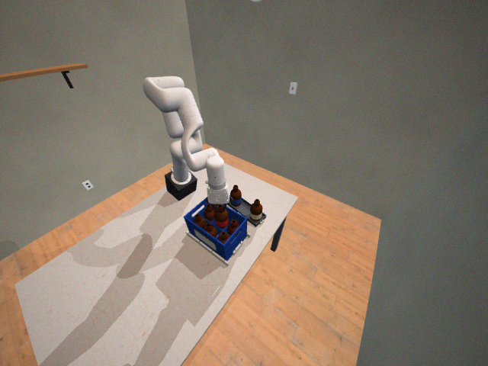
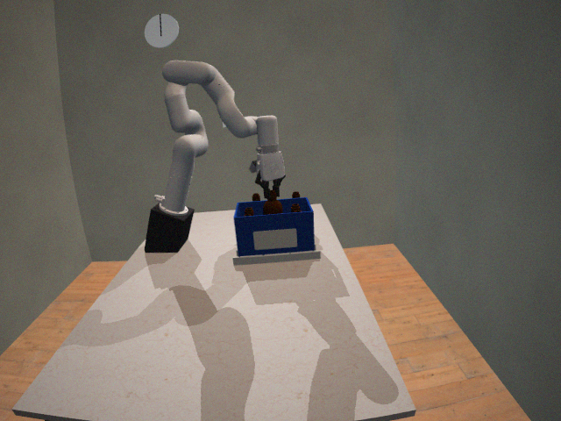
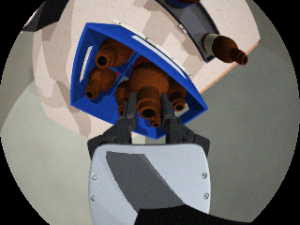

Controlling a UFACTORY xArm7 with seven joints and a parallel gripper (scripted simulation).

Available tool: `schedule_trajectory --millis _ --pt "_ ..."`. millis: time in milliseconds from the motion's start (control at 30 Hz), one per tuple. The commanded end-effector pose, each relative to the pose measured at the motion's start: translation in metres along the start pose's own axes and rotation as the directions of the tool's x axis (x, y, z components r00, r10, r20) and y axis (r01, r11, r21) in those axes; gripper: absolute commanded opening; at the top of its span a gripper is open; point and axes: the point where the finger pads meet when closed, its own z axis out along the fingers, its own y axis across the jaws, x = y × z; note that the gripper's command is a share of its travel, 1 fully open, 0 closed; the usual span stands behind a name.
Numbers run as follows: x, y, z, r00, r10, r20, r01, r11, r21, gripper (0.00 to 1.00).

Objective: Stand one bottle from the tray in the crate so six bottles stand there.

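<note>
A blue crate (image 1: 237,241) (image 2: 244,235) (image 3: 82,69) stands on the table with several brown bottles (image 1: 210,229) (image 3: 103,56) in its cells. My gripper (image 1: 220,204) (image 2: 273,192) (image 3: 148,99) is shut on the neck of a brown bottle with a red label (image 1: 221,216) (image 2: 273,207) (image 3: 146,82). That bottle hangs upright, partly down in the middle cell on the tray side, and its top is higher than the others. Beside the crate lies a dark tray (image 1: 246,208) (image 3: 194,22). On it stand a bottle with a blue label (image 1: 235,195) and one with a white label (image 1: 256,210) (image 3: 225,49).
The crate rests on a pale grey plate (image 2: 276,257). The arm's black base (image 1: 180,184) (image 2: 167,228) stands at the table's far left. The table edge runs close behind the tray, with wooden floor beyond.
</note>
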Motion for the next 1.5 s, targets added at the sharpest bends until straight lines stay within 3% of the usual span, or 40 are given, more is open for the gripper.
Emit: schedule_trajectory --millis 0,1467 --pt "-0.001 0.001 -0.001 1.000 0.000 0.003 0.000 1.000 -0.003 0.00" --pt "-0.001 0.001 0.034 1.000 0.000 0.003 0.000 1.000 -0.003 0.00"
